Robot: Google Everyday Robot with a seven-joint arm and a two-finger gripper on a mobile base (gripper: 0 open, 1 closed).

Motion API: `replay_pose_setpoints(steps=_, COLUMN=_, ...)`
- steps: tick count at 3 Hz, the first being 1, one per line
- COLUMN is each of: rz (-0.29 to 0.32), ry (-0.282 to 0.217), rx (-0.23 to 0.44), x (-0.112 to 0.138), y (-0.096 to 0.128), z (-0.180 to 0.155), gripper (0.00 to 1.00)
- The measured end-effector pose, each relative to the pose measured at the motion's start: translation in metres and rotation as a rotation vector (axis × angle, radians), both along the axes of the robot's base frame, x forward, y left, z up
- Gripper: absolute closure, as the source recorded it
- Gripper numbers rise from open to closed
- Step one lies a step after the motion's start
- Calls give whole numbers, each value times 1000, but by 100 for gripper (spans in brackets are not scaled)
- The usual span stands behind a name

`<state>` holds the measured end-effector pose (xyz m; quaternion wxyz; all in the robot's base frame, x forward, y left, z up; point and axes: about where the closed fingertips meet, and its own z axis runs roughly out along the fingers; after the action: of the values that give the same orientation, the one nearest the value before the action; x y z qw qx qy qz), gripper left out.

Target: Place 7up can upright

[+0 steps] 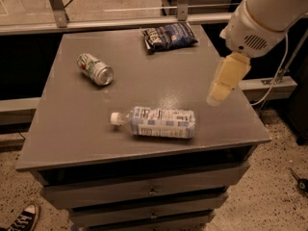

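Note:
The 7up can lies on its side at the back left of the grey cabinet top, its silver end facing front right. My gripper hangs from the white arm over the right side of the top, far to the right of the can and holding nothing that I can see.
A clear plastic bottle with a white cap lies on its side near the front middle. A dark blue snack bag lies at the back. Drawers sit below the top. A shoe shows on the floor at bottom left.

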<state>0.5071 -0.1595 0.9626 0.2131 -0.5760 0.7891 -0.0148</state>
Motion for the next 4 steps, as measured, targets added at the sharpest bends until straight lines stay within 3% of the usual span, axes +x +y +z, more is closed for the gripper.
replay_pose_setpoints(steps=1, rz=-24, ry=1, rx=72, x=45, y=54, z=-16, gripper=0)
replay_pose_setpoints(steps=2, rz=-29, ry=14, rx=150, x=80, y=123, z=-25, gripper=0)
replay_pose_setpoints(steps=3, rz=-28, ry=14, rx=158, x=81, y=126, z=-25, gripper=0)
replay_pose_setpoints(steps=4, rz=-20, ry=13, rx=287, x=101, y=169, z=-29, gripper=0)
